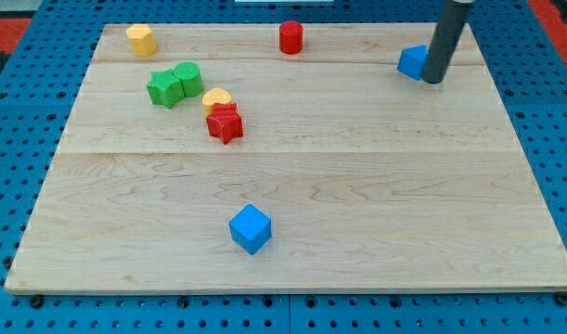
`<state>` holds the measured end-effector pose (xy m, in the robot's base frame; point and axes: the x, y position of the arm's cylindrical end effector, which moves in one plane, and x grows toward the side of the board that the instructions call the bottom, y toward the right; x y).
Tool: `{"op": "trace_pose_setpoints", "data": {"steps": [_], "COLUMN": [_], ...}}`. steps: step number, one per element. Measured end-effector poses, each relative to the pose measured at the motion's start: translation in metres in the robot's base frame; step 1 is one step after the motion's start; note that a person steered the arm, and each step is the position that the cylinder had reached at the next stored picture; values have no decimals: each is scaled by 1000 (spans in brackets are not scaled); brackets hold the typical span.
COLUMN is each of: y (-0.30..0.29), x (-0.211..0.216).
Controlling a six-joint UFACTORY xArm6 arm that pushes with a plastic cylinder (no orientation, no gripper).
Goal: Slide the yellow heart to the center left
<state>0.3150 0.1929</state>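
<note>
No jaws here: only my tip, a bare dark rod, touching the blue block at the view's top right. Well off toward the view's left, the yellow heart, pressed against the red star-like block, just right of two ribbed green blocks. Likely needs approaching from the heart's right. Smooth pale wooden bench.

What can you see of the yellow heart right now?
The yellow heart is a small, flat-lying yellow block, only partly visible: the red star block sits against its lower edge and hides part of it. Two green blocks lie just to its left, apparently apart from it. It rests left of the board's centre. My tip is far off, by the blue block at upper right.
</note>
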Motion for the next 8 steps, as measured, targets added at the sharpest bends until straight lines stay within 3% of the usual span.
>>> {"op": "trace_pose_setpoints", "data": {"steps": [2, 6, 8], "y": [-24, -15, -63], "x": [-69, -59, -25]}}
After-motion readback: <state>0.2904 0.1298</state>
